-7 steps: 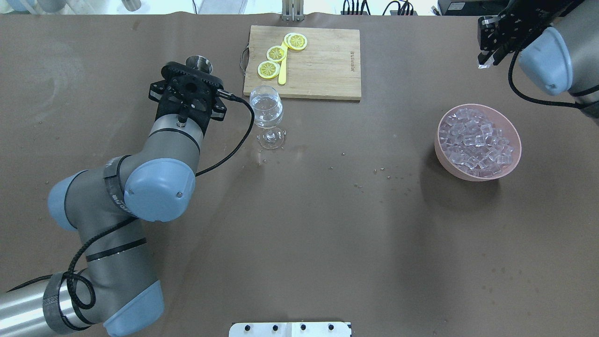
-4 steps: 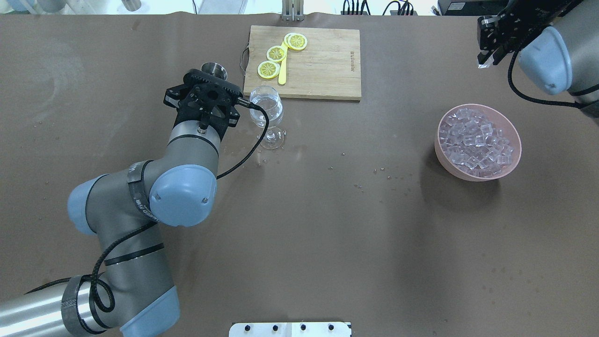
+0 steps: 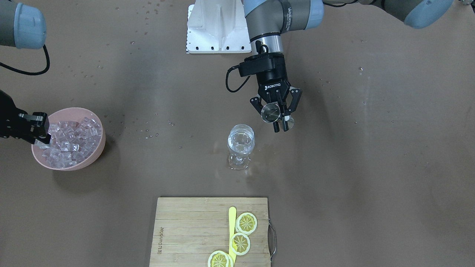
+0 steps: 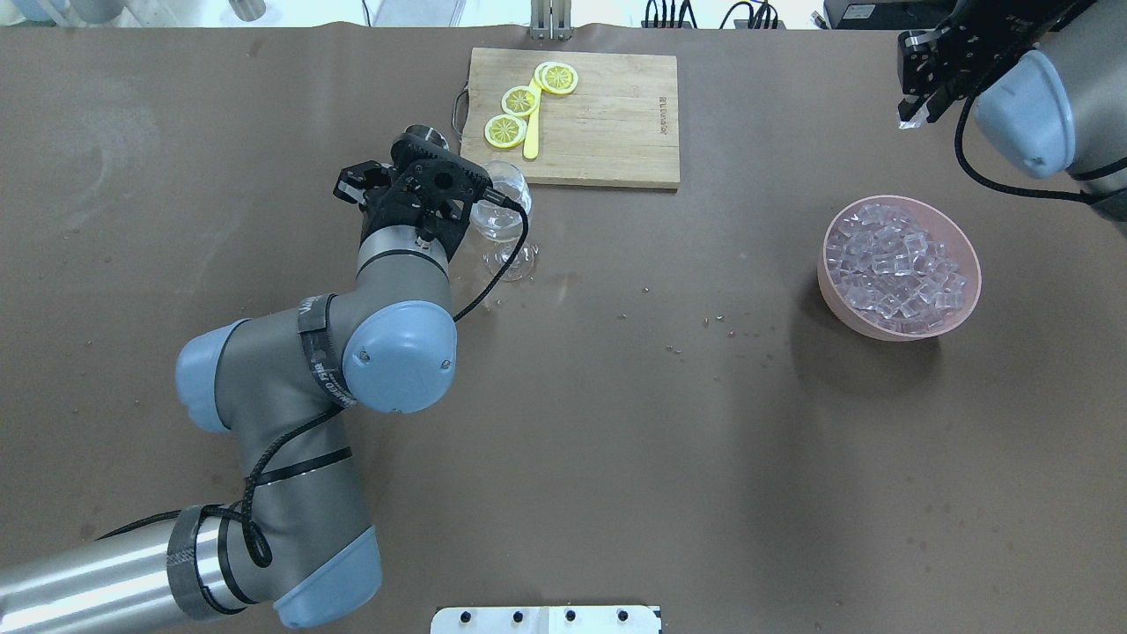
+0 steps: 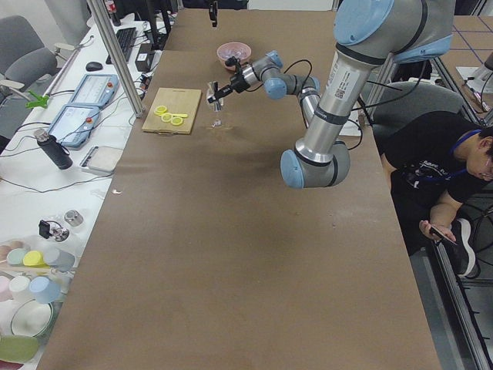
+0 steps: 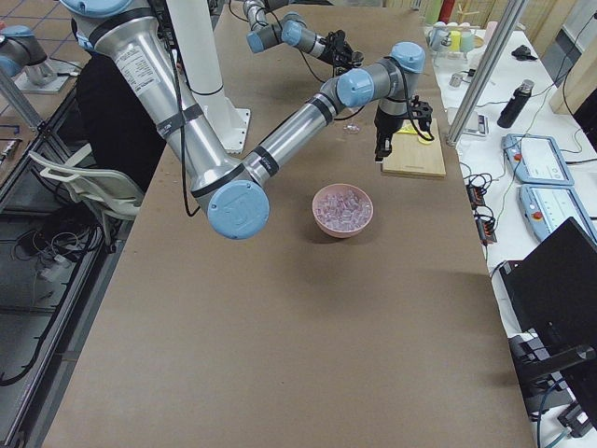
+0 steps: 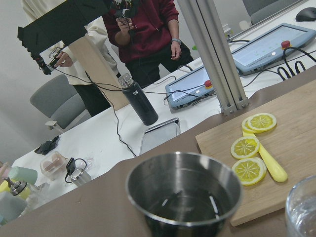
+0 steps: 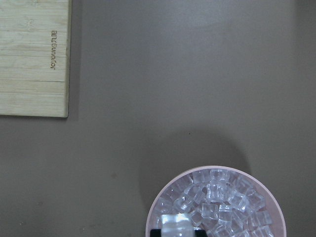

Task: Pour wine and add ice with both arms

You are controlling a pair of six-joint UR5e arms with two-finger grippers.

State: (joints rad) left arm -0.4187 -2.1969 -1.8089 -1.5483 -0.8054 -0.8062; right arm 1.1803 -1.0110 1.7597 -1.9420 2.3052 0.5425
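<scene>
My left gripper [image 3: 280,120] is shut on a small steel measuring cup [image 3: 271,112], held tilted just beside the rim of a clear stemmed glass [image 3: 241,142]. In the left wrist view the cup [image 7: 182,192] fills the foreground with the glass [image 7: 303,207] at the lower right. In the overhead view the cup [image 4: 425,135] sits left of the glass [image 4: 506,202]. My right gripper [image 4: 912,113] is shut on one ice cube [image 8: 176,223], held high above a pink bowl [image 4: 880,333] of ice [image 4: 898,260].
A wooden cutting board [image 4: 607,114] with lemon slices [image 4: 519,100] and a yellow stick lies just beyond the glass. Small droplets or crumbs [image 4: 673,350] dot the brown table. The white robot base [image 3: 217,29] is at the near edge.
My left arm has moved slightly right with the steel cup, from just left of the glass to a little closer to its rim. The right arm has not moved.
</scene>
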